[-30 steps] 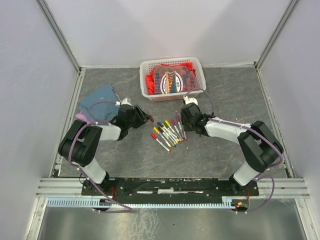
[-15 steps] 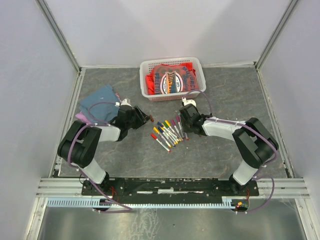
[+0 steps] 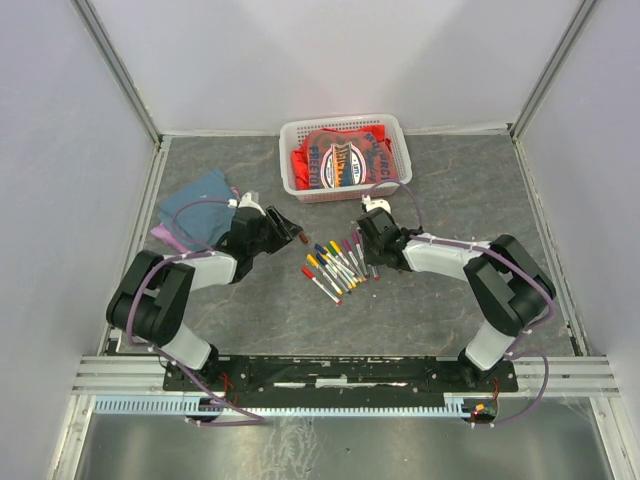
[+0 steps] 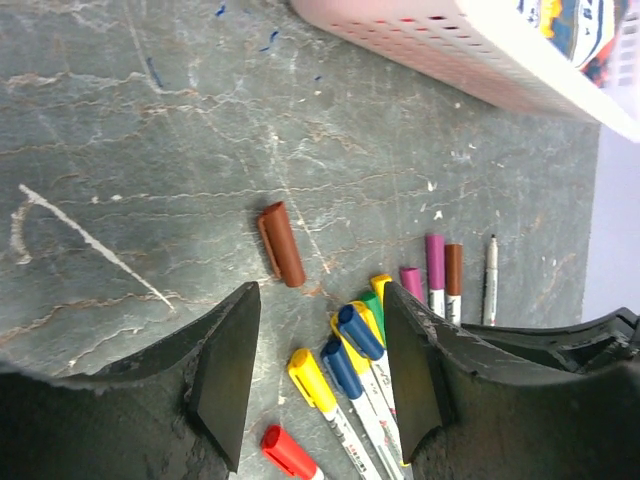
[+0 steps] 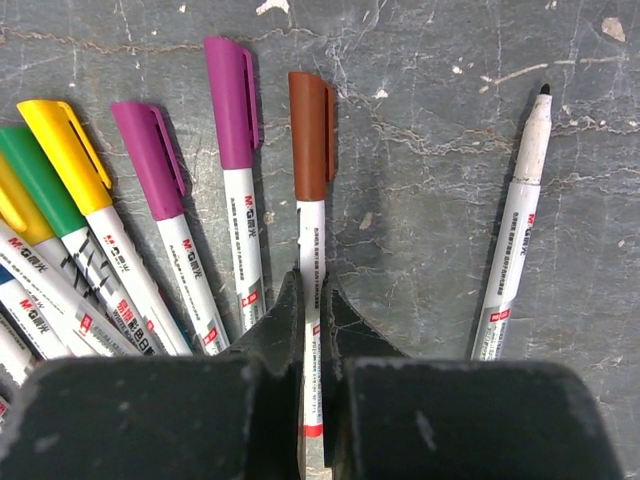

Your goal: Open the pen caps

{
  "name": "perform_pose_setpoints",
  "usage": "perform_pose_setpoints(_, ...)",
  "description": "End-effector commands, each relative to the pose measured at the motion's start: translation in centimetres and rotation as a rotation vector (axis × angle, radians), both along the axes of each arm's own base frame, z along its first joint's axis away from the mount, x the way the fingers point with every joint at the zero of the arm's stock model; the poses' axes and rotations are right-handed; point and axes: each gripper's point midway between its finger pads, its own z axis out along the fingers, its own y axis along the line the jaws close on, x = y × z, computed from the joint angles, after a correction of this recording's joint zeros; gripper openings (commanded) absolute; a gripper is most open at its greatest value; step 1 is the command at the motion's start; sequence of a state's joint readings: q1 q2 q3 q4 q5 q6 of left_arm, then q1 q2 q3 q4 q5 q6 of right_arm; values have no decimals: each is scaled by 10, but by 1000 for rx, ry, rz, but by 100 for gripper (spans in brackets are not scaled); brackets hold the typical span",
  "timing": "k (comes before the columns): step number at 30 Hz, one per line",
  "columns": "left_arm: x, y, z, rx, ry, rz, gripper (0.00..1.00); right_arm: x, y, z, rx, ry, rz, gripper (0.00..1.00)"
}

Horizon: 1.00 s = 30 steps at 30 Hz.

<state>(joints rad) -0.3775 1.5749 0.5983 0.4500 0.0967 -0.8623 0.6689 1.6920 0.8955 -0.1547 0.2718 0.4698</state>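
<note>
Brown-capped pen (image 5: 311, 235): lies flat on the desk (image 5: 420, 90) at the edge of the fan of pens, brown cap (image 5: 310, 135) still on and pointing away from the right wrist.
Right fingers (image 5: 285, 330): clenched on this pen's white barrel, behind the cap. The cap is left bare, probably so the other arm can pull it.
Left fingers (image 4: 225, 370): part open, holding nothing. They hover across the fan from the brown-capped pen, seemingly waiting to take its cap.
Loose brown cap (image 4: 281, 243): alone on the desk, across the fan from the brown-capped pen on the left arm's side. It was most likely dropped clear of the work.
Uncapped pen (image 5: 515, 250): just beside the brown-capped pen, apart from it, tip bare. It looks like one pen already done.
Other capped pens (image 5: 235, 180): fanned on the brown-capped pen's other side in purple, green, yellow and blue, all still to open.
White basket (image 3: 345, 155): well beyond the brown-capped pen and not involved.
</note>
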Motion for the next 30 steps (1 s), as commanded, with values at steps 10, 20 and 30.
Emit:
perform_pose_setpoints(10, -17, -56, 68, -208, -127, -243, 61, -5, 17, 74, 201, -186, 94, 1)
perform_pose_setpoints(20, -32, -100, 91, -369, -155, -385, 62, -28, 48, 115, 402, -211, 231, 1)
perform_pose_setpoints(30, -41, -118, 100, -407, -163, -430, 62, -39, 66, 115, 450, -192, 287, 1)
